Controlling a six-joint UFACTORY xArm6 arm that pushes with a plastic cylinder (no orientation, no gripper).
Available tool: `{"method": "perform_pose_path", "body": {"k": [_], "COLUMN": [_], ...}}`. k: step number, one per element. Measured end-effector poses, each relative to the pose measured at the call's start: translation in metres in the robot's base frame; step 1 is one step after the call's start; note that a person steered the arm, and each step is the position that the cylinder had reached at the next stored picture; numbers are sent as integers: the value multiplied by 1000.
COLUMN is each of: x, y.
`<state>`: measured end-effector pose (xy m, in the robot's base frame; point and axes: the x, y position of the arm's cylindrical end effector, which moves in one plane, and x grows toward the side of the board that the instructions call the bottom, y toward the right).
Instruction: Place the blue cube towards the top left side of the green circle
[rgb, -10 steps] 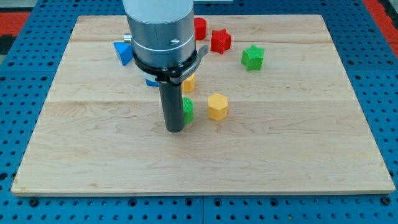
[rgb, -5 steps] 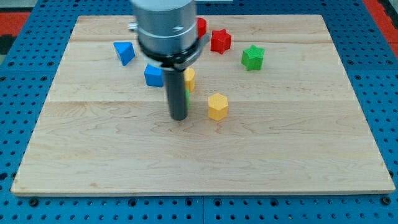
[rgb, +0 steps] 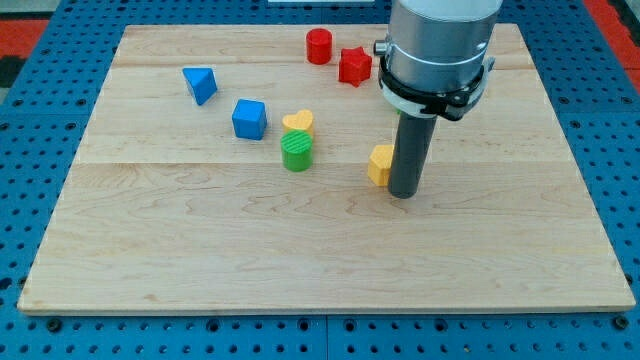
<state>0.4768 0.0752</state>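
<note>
Eight small blocks lie on our counter (rgb: 200, 240), a pale wooden board with no writing or labels that we can read. We carry no hand, only a dark rod, so nothing is held; my tip (rgb: 403, 194) rests right of the counter's middle, touching the right side of a yellow block (rgb: 379, 164) whose shape is partly hidden. The blue cube (rgb: 249, 119) sits left of centre in the far half, up and to the left of the green circle (rgb: 297, 152), near it but apart. The cube has no long axis; one flat face turns toward the near edge, slightly skewed. A yellow heart (rgb: 298, 123) sits just behind the green circle. A blue triangle (rgb: 200, 84) lies toward the far left corner, and a red cylinder (rgb: 318, 46) and red star (rgb: 354, 66) sit near the far edge.
</note>
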Motion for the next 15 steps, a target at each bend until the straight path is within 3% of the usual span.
{"method": "perform_pose_path", "body": {"k": [1, 2, 5, 6, 8, 9, 10, 11, 12, 14, 15], "x": [-40, -35, -70, -81, -90, -130, -141, -148, -156, -153, -136], "y": [-21, -22, -139, -145, -83, -108, -151, -151, -201, -149, -160]}}
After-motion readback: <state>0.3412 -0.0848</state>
